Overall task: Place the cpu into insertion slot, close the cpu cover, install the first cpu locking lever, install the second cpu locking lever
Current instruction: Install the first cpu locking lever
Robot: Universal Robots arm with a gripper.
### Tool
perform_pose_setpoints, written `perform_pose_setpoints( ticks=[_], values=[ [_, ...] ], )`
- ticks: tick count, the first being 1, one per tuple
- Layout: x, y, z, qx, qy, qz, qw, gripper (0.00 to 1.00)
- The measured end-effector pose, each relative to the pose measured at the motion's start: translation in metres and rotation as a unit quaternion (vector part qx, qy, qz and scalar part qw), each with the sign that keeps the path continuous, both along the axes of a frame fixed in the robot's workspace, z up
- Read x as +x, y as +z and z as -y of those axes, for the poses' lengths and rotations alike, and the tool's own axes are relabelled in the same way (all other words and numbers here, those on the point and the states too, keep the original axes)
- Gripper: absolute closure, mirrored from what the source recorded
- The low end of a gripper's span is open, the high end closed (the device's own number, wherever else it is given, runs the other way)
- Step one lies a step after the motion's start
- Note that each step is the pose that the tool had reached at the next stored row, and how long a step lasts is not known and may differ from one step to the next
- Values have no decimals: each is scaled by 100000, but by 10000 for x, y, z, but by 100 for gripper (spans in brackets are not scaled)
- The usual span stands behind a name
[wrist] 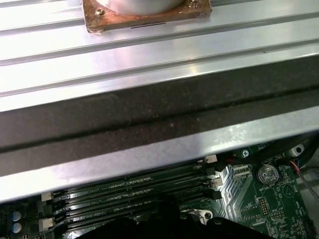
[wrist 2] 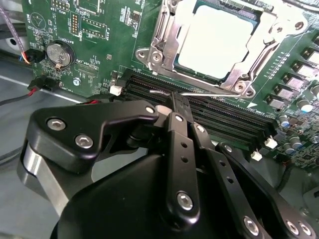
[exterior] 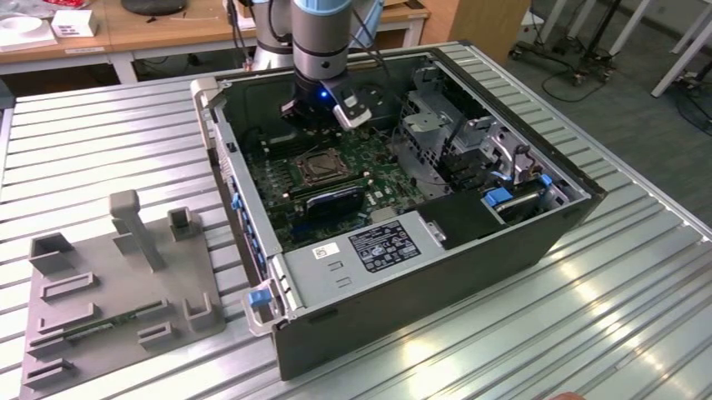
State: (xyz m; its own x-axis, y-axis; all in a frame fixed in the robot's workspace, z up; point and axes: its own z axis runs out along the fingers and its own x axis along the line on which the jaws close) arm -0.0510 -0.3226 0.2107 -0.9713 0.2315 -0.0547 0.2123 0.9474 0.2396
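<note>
Fingers [wrist 2: 182,149] of black metal on the arm's gripper [wrist 2: 174,102] stand drawn close together in the second wrist view, with hardly any gap at the tips. Just at those tips runs a thin, bright wire locking lever [wrist 2: 209,93], lying along the near edge of the socket; whether the fingers actually pinch it cannot be told. The cpu [wrist 2: 214,40], a small flat square chip with a pale silvery top, sits flat in the socket just beyond the lever. The cpu cover [wrist 2: 164,35], a thin square frame of shiny metal with a large open centre, lies down around it, so that the chip's top shows through the opening. Between gripper and socket run long black memory slots [wrist 2: 224,117] on the green motherboard [wrist 2: 99,30], and a round silver coin battery [wrist 2: 61,54] sits off to one side of the board. In the exterior view the gripper [exterior: 323,117] reaches down into the open dark computer case [exterior: 534,242], near the cpu [exterior: 317,167]. The case rests on a ribbed silver metal table [exterior: 112,142], and a grey plastic fixture tray [exterior: 112,308] lies beside it, toward the exterior view's left. In the first wrist view the memory slots [wrist: 134,191] and the coin battery [wrist: 268,174] show below the case's edge.
</note>
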Motion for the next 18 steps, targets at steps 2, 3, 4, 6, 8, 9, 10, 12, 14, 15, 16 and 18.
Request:
perform_pose_setpoints(
  ticks=[2,3,4,6,8,9,10,12,14,15,16,18],
  values=[
    [-8,5,1,311,2,184,99999,89],
    [-12,8,1,379,2,265,99999,89],
    [-16,9,1,418,-3,334,99999,89],
    [-23,9,1,445,-8,424,99998,89],
    [-32,10,3,437,-28,427,99998,89],
    [-36,10,4,431,-46,422,99998,89],
    [-40,10,4,432,-67,423,99998,89],
    [-51,10,4,432,-90,421,99998,89],
    [-55,10,5,430,-104,420,99998,89],
    [-56,10,6,439,-109,423,99998,89],
    [-56,9,8,441,-114,425,99998,89],
    [-56,8,13,431,-119,419,99998,89]
  ],
)
